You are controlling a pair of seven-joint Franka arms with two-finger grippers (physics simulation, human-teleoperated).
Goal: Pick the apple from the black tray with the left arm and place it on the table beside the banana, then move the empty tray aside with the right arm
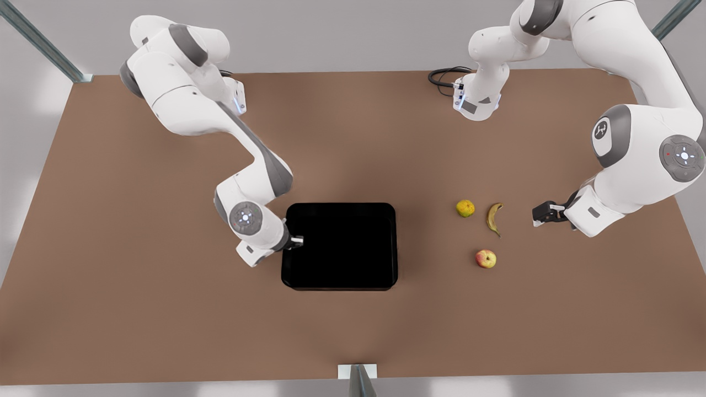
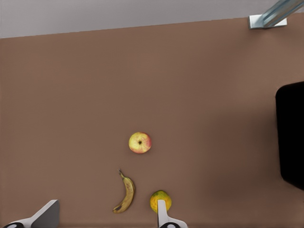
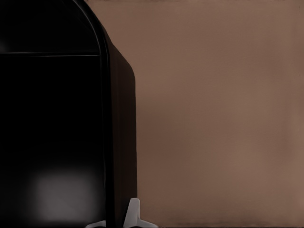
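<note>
Resting on the table (image 1: 165, 309) just below the banana (image 1: 494, 218), clear of the black tray (image 1: 339, 246), apple (image 1: 486, 258) with stem dimple up. Same apple (image 2: 140, 142) seen from the left wrist camera, with banana (image 2: 125, 193) and a yellow-green citrus fruit (image 2: 160, 200) close by. Citrus fruit (image 1: 465, 208) sitting just beside the banana, on the tray's side of it. Hovering near the table's edge at the front view's right, past the banana, left gripper (image 1: 538, 214), fingers (image 2: 162, 211) spread apart and holding nothing. Sitting near the table's middle, tray with nothing in it. Set at the tray's rim on its side toward the front view's left, right gripper (image 1: 296, 241), fingers (image 3: 133, 213) straddling the rim (image 3: 105, 118); cannot tell whether clamped on it.
</note>
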